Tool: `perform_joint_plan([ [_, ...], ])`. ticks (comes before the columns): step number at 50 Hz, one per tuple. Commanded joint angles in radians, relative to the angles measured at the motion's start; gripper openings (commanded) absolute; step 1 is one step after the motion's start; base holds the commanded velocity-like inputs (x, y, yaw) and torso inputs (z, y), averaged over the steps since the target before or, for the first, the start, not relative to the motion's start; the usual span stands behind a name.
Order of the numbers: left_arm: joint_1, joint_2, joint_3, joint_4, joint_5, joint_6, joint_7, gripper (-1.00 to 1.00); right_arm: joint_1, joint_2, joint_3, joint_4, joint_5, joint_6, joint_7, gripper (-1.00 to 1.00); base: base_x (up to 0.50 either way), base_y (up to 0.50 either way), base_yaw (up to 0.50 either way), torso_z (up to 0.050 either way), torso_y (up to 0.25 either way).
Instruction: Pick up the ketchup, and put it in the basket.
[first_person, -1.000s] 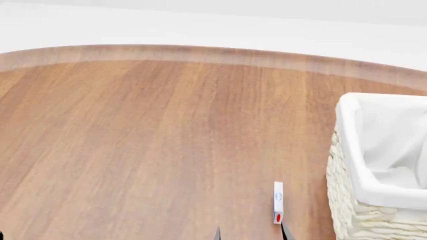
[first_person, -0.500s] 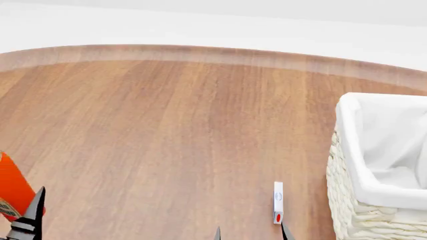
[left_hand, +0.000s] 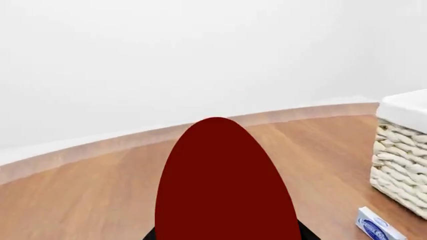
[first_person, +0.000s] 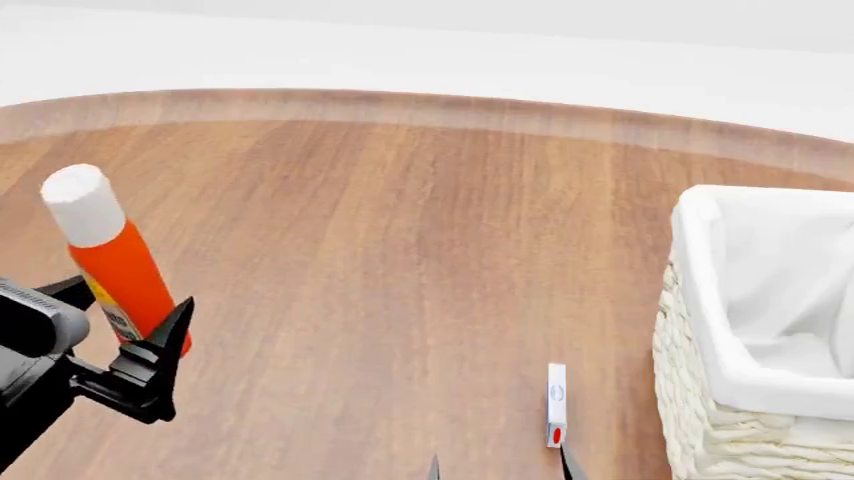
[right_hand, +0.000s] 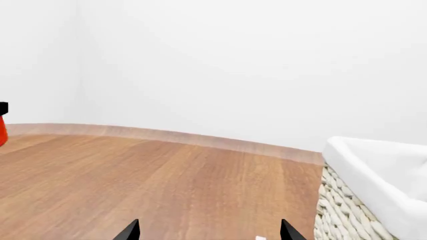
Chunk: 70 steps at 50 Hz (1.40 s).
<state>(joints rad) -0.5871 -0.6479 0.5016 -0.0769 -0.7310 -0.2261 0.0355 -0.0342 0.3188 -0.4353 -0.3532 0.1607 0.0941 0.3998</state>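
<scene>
The ketchup (first_person: 123, 270), an orange-red bottle with a white cap, is held tilted above the wooden table at the left of the head view. My left gripper (first_person: 123, 325) is shut on its lower body. In the left wrist view its dark red body (left_hand: 227, 185) fills the centre between the jaws. The basket (first_person: 701, 300), cream wicker with a white liner, stands at the right, and its woven wall (left_hand: 400, 170) also shows from the left wrist. My right gripper (first_person: 502, 470) is open and empty at the bottom edge, left of the basket (right_hand: 373, 170).
A small white box (first_person: 557, 404) with a red mark lies on the table (first_person: 400, 230) just left of the basket, close to my right gripper's fingertips. The table's curved far edge runs along a white wall.
My left gripper has risen into the head view from the lower left, carrying the ketchup up and rightward. The right arm, the box and the basket have not moved.
</scene>
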Motion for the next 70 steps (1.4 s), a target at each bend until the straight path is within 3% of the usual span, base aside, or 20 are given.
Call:
perform_joint_plan([
  [1, -0.169, 0.09, 0.057, -0.165, 0.0, -0.025, 0.146, -1.0, 0.0, 0.003, -0.002, -0.001, 0.003, -0.001, 0.003, 1.0, 0.0, 0.0, 0.0, 0.0, 0.0],
  [12, -0.314, 0.178, 0.043, -0.315, -0.141, -0.104, 0.355, -1.0, 0.007, 0.002, -0.007, 0.018, 0.006, -0.007, 0.002, 1.0, 0.0, 0.0, 0.0, 0.0, 0.0],
  [20, -0.431, 0.26, 0.137, -0.507, -0.069, -0.102, 0.526, -1.0, 0.007, 0.003, -0.009, 0.025, 0.008, -0.011, 0.002, 1.0, 0.0, 0.0, 0.0, 0.0, 0.001],
  [23, -0.485, 0.31, 0.149, -0.641, -0.025, -0.046, 0.557, -1.0, 0.007, 0.004, -0.009, 0.023, 0.01, -0.009, 0.003, 1.0, 0.0, 0.0, 0.0, 0.0, 0.0],
  [35, -0.571, 0.418, 0.187, -0.888, 0.033, 0.039, 0.67, -1.0, 0.01, 0.005, -0.012, 0.034, 0.013, -0.015, 0.004, 1.0, 0.0, 0.0, 0.0, 0.0, 0.0],
  [42, -0.625, 0.494, 0.217, -1.073, 0.056, 0.072, 0.807, -1.0, 0.019, 0.007, -0.011, 0.035, 0.022, -0.008, 0.001, 1.0, 0.0, 0.0, 0.0, 0.0, 0.001],
  [52, -0.63, 0.513, 0.231, -1.048, 0.06, 0.063, 0.831, -1.0, 0.019, 0.001, 0.017, 0.0, 0.112, 0.007, -0.014, 1.0, 0.0, 0.0, 0.0, 0.0, 0.0],
  [63, -0.651, 0.535, 0.249, -1.112, 0.085, 0.097, 0.855, -1.0, 0.048, 0.025, 0.022, -0.094, 0.177, 0.16, 0.001, 1.0, 0.0, 0.0, 0.0, 0.0, 0.001],
  [70, -0.662, 0.554, 0.256, -1.148, 0.096, 0.117, 0.869, -1.0, 0.061, 0.066, 0.054, -0.286, 0.264, 0.311, 0.049, 1.0, 0.0, 0.0, 0.0, 0.0, 0.0],
])
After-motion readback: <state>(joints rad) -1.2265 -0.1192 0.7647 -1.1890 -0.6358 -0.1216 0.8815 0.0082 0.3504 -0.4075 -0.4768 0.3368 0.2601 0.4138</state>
